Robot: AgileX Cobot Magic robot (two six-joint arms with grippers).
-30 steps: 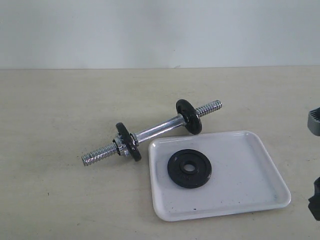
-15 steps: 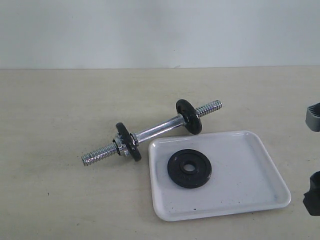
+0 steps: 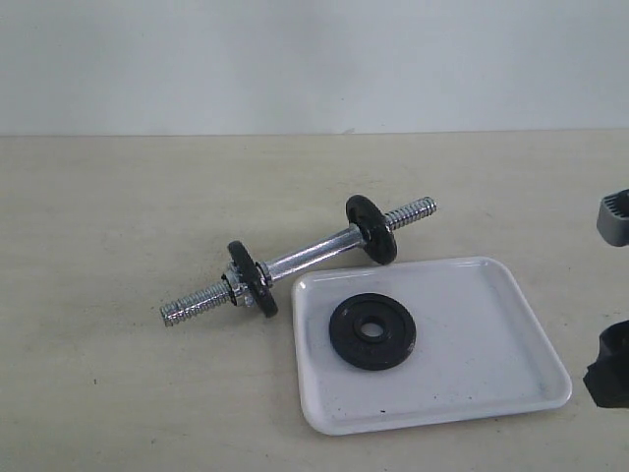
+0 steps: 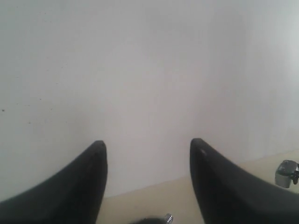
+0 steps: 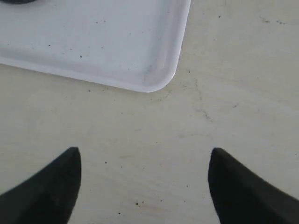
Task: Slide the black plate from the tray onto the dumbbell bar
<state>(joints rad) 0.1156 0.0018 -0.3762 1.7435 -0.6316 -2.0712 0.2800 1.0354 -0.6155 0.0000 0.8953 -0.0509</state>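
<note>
The black plate (image 3: 371, 331) lies flat on the left part of the white tray (image 3: 472, 324). Just behind the tray's left corner, the dumbbell bar (image 3: 300, 259) rests slantwise on the table with one black disc near each threaded end. My right gripper (image 5: 145, 154) is open over bare table just off a tray corner (image 5: 154, 79), and only a sliver of the plate (image 5: 16, 1) shows. My left gripper (image 4: 147, 144) is open with nothing between its fingers and faces the pale wall. A chrome tip (image 4: 167, 218) peeks in below it.
Parts of my right arm (image 3: 609, 379) show at the exterior view's right edge, beside the tray. A beige table (image 3: 118, 216) stretches to the left and behind, with a white wall (image 3: 314, 59) at the back. A small metallic piece (image 4: 287, 171) shows in the left wrist view.
The right arm's black part has crept a little further into the exterior view from the right edge, and its grey part has risen slightly. Plate, tray and bar have not moved.
</note>
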